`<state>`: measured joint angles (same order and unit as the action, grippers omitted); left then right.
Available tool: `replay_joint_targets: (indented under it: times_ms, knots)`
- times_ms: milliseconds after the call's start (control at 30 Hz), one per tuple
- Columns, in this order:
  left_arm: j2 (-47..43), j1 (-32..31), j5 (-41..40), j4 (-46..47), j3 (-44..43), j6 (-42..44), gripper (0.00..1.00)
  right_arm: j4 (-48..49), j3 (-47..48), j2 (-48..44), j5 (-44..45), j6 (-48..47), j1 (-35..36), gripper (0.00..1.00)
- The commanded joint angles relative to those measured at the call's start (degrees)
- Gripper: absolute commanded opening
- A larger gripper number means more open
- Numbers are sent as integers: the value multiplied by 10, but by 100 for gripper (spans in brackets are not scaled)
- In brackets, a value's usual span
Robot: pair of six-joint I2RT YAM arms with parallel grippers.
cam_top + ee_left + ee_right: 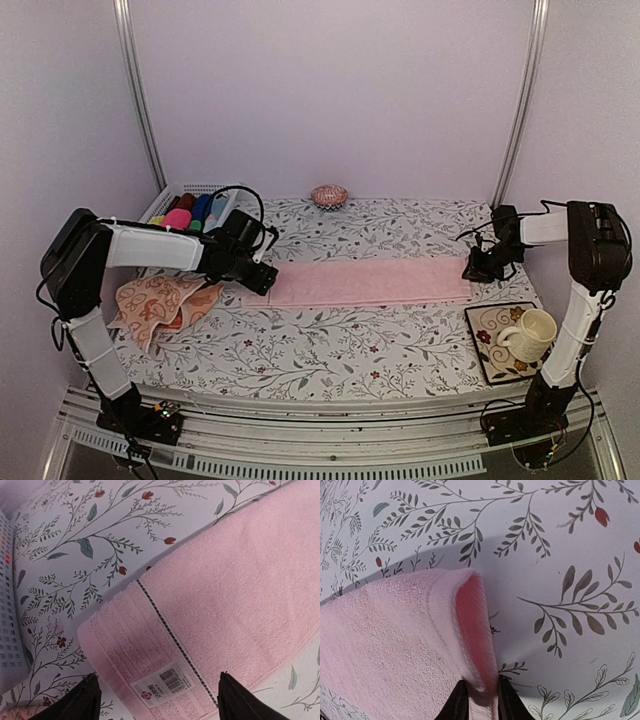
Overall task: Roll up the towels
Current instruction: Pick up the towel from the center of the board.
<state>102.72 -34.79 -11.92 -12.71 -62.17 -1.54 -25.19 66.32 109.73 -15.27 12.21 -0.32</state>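
Pink towel [370, 282] stretched flat across the counter [330, 350], open room in front and behind it, right claw [480, 690] pinching its curled-up right edge, left claw [156, 702] spread wide over the labelled left end, peach patterned towel [160, 302] crumpled at far left.

The pink towel [370, 281] is lying flat and stretched out on the flowered table [300, 350]. The left gripper [262, 277] is reaching its left end, the right gripper [480, 268] its right end. The peach towel [160, 305] is lying crumpled left of it, and a mug [527, 333] is standing near its right end.
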Motion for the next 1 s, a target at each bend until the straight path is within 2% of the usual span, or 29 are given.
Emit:
replay_joint_targets:
  times_ms: [0,133,233,367,700,967]
  knots:
    - [-4,-8,-4,4,0,5,81,-34,-22,48,17,10,11,20]
    - [-3,-8,-5,6,0,9,81,-35,-20,51,23,13,10,6]
    - [0,-8,-6,6,-2,13,81,-35,-17,54,23,15,11,2]
    - [4,-8,-6,6,-5,15,81,-39,-11,53,30,18,9,2]
    - [8,-8,-7,4,-17,21,81,-88,51,-25,105,5,-6,1]
    - [9,-8,-8,0,-22,21,81,-114,74,-50,123,-18,-54,2]
